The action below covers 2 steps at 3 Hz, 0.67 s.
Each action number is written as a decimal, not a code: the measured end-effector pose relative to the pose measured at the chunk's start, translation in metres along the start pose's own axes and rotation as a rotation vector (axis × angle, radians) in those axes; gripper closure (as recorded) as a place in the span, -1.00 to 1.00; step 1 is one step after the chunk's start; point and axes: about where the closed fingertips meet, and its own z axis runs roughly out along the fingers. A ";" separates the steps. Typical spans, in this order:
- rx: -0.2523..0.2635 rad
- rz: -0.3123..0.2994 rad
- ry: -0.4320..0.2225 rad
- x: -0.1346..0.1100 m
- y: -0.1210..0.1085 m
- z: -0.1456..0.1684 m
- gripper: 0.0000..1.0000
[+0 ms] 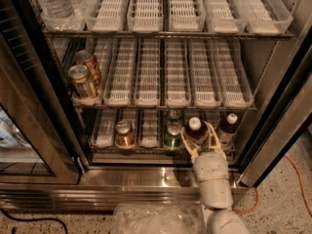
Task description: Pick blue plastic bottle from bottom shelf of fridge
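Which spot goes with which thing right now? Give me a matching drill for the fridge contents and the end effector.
Things:
1. water bottles
2. pair of tan cans
3. green can
4. end effector

Places:
A. bottom shelf, fingers spread either side of a white-capped bottle
B. top shelf, far left
C. bottom shelf, lane just left of that bottle
D. middle shelf, far left

Pairs: 1-B; 2-D; 3-C; 4-A
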 end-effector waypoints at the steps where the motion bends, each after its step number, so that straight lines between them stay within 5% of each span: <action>1: -0.148 -0.032 0.030 -0.010 -0.009 -0.013 1.00; 2: -0.266 -0.036 0.107 -0.008 -0.034 -0.019 1.00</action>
